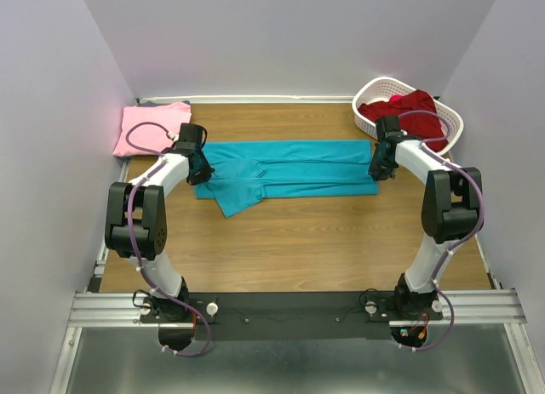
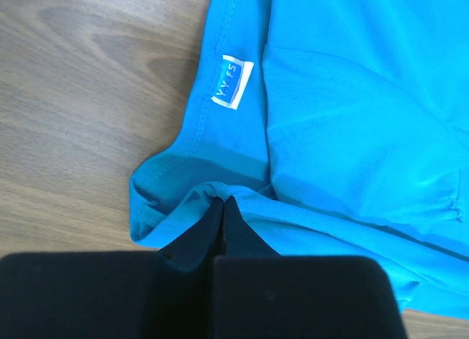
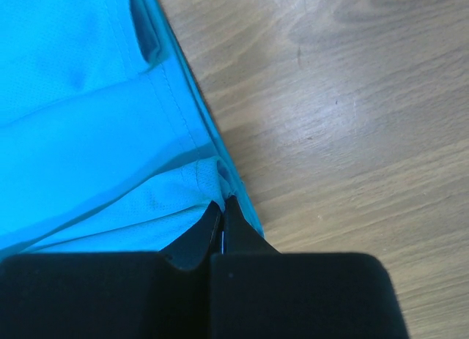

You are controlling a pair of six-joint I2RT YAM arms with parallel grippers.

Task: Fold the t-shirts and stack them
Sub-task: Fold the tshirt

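A teal t-shirt (image 1: 289, 174) lies across the middle of the table, folded into a long band with a sleeve poking out at its lower left. My left gripper (image 1: 201, 169) is shut on the teal t-shirt's left end; the left wrist view shows my left gripper (image 2: 222, 200) pinching a fold of teal cloth (image 2: 352, 119) near the white label (image 2: 233, 84). My right gripper (image 1: 378, 168) is shut on the right end, and in the right wrist view my right gripper (image 3: 222, 201) nips the hem of the teal cloth (image 3: 80, 134). A pink t-shirt (image 1: 153, 126) lies folded at the back left. A dark red t-shirt (image 1: 407, 113) sits in the basket.
The white slotted basket (image 1: 368, 94) stands at the back right corner. White walls close in the table on the left, back and right. Wood tabletop (image 1: 289, 249) stretches between the teal shirt and the arm bases.
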